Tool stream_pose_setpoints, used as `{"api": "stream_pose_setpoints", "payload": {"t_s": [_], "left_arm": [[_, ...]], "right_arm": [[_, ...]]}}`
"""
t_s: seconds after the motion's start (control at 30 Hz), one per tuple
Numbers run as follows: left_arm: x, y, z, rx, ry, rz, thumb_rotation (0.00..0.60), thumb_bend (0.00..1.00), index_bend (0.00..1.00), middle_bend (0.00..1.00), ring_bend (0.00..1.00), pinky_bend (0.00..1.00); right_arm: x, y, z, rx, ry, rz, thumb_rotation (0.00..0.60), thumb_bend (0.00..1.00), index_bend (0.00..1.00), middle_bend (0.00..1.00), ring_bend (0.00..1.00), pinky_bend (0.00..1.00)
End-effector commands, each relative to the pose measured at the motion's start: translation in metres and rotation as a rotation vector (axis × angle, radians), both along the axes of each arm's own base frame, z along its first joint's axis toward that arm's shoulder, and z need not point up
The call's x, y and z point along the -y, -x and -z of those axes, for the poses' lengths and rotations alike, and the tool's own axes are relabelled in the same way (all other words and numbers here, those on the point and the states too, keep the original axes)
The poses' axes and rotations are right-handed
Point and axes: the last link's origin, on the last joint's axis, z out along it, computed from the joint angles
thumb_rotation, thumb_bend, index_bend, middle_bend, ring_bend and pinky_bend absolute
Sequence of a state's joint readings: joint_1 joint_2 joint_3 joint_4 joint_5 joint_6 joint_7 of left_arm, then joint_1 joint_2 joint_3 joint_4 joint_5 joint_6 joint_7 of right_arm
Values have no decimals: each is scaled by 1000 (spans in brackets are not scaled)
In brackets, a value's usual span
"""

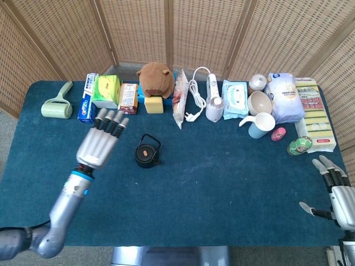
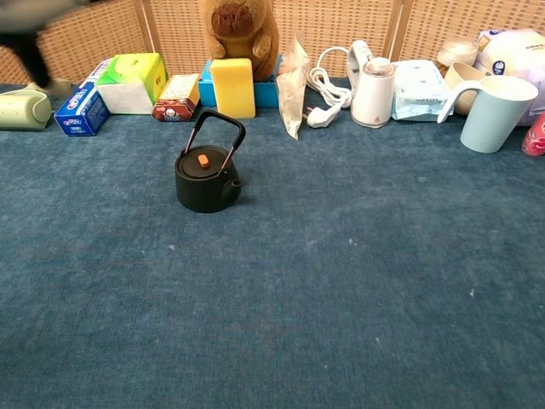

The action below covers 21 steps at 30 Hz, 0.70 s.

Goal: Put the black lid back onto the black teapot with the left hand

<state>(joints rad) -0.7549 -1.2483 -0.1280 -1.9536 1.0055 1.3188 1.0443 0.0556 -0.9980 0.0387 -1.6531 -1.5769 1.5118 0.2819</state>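
Your black teapot [image 2: 204, 181] stands upright on the blue desk [image 2: 341, 290], its black lid [image 2: 201, 164] seated on top with the orange knob [image 2: 203, 159] up and the handle [image 2: 215, 133] raised. Behind it you see a yellow sponge [image 2: 232, 87] and a green box [image 2: 132, 82]. A dark blur [image 2: 34, 38] fills your top-left corner; it is your left hand.
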Motion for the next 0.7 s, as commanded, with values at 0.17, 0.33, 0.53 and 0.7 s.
{"api": "stream_pose_setpoints", "payload": {"t_s": [0.17, 0.33, 0.53, 0.7], "left_arm": [[34, 75, -72, 204, -92, -146, 600, 62, 0, 0, 0, 21], [79, 122, -89, 350, -84, -246, 600, 61, 0, 0, 0, 21], [130, 158, -89, 511, -62, -320, 600, 61, 0, 0, 0, 21], [145, 164, -88, 515, -39, -290, 600, 61, 0, 0, 0, 21]], "right_arm": [[1, -2, 2, 0, 22, -11, 600, 43, 0, 0, 0, 0], [0, -2, 3, -14, 31, -14, 600, 43, 0, 0, 0, 0], [0, -2, -2, -82, 154, 18, 600, 43, 0, 0, 0, 0], [1, -3, 4, -147, 258, 67, 600, 45, 0, 0, 0, 0]]}}
